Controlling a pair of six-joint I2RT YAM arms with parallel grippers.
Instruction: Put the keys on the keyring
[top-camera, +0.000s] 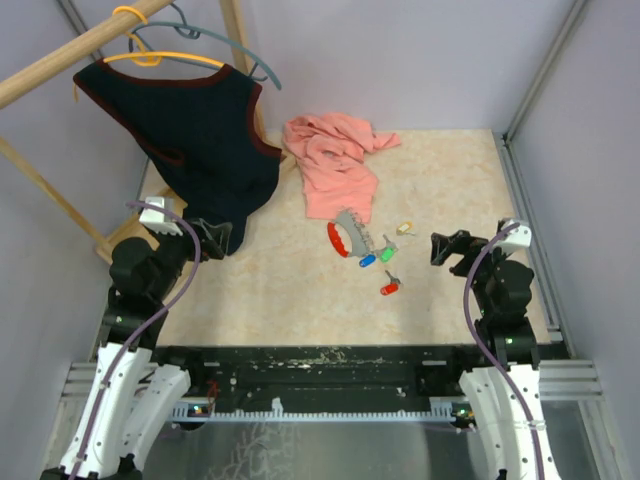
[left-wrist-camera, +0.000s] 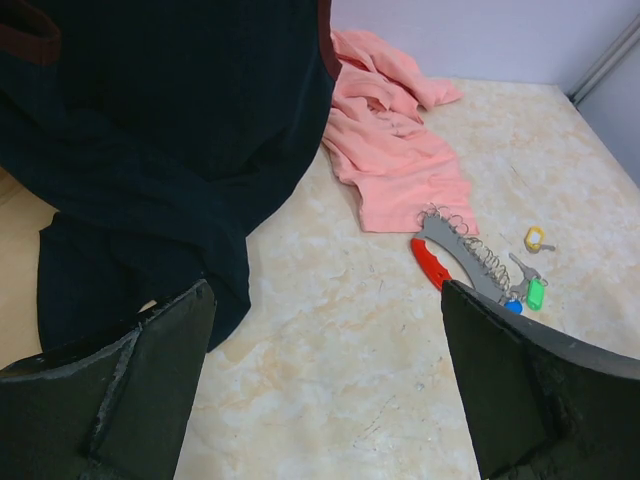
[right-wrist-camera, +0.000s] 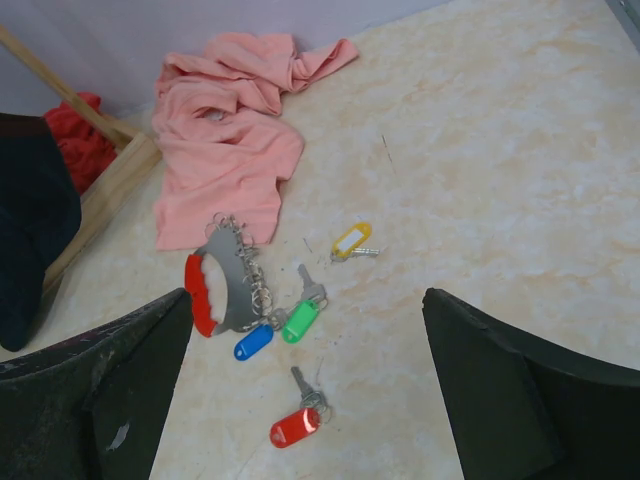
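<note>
Grippers: my left gripper (top-camera: 212, 236) and right gripper (top-camera: 447, 247) both stand wide, nothing between the fingers, each hovering well above the table (top-camera: 260, 290). Left one is near the left edge, close to the hem of the dark vest (top-camera: 190, 130) hanging from the wooden rack (top-camera: 60, 60). Right one is near the right edge.

Keyring (right-wrist-camera: 225, 285) lies flat about mid-table, between my two grippers and nearer the right one; red curve faces left, grey side carries small wire rings. Its far end touches the pink cloth (top-camera: 335, 160), which is bunched toward the far edge.

Blue key (right-wrist-camera: 253, 341) and green key (right-wrist-camera: 299, 320) sit at the keyring's near end, touching the rings; cannot tell if threaded. Yellow key (right-wrist-camera: 351, 241) lies loose just right of them. Red key (right-wrist-camera: 293, 427) lies loose, closer to the near edge.
</note>
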